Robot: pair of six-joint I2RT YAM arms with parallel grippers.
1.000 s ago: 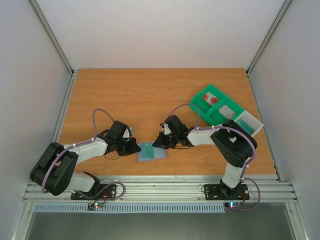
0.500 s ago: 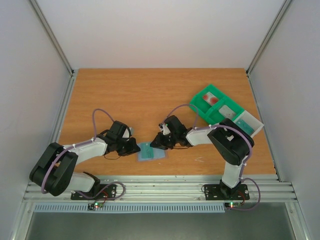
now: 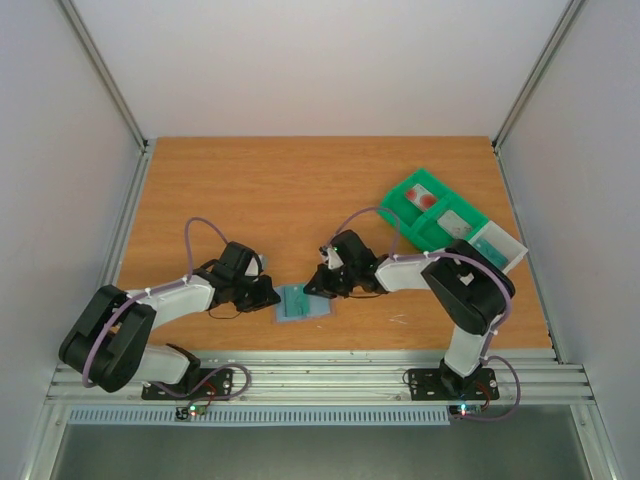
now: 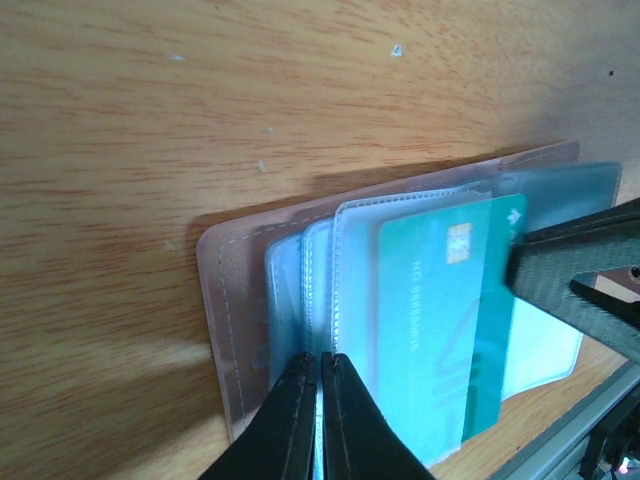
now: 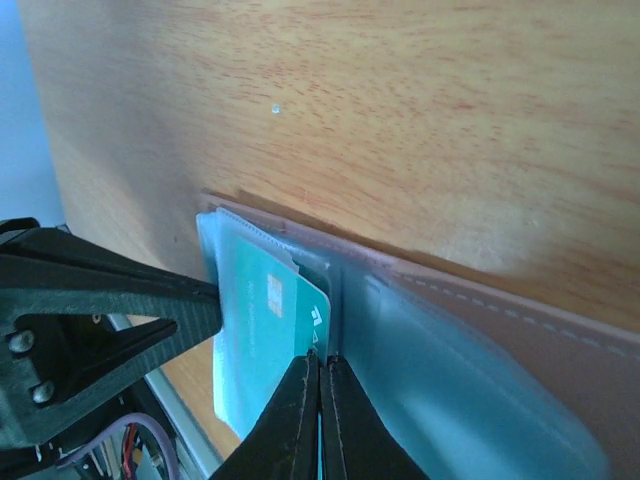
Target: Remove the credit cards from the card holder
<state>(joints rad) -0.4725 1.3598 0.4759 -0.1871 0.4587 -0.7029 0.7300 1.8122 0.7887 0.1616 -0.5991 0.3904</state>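
Note:
The card holder lies open on the table between my arms, tan outside, with clear blue-grey sleeves. A teal-green card sticks partly out of a sleeve and also shows in the right wrist view. My left gripper is shut on a clear sleeve at the holder's left side. My right gripper is shut on the edge of the teal-green card. A red card and a grey card lie in the green tray.
The green compartmented tray stands at the back right, with a white bin holding something teal at its near end. The table's front edge and metal rail run just in front of the holder.
My right gripper shifted slightly left toward the holder, then a little back right. The holder and my left gripper stayed put.

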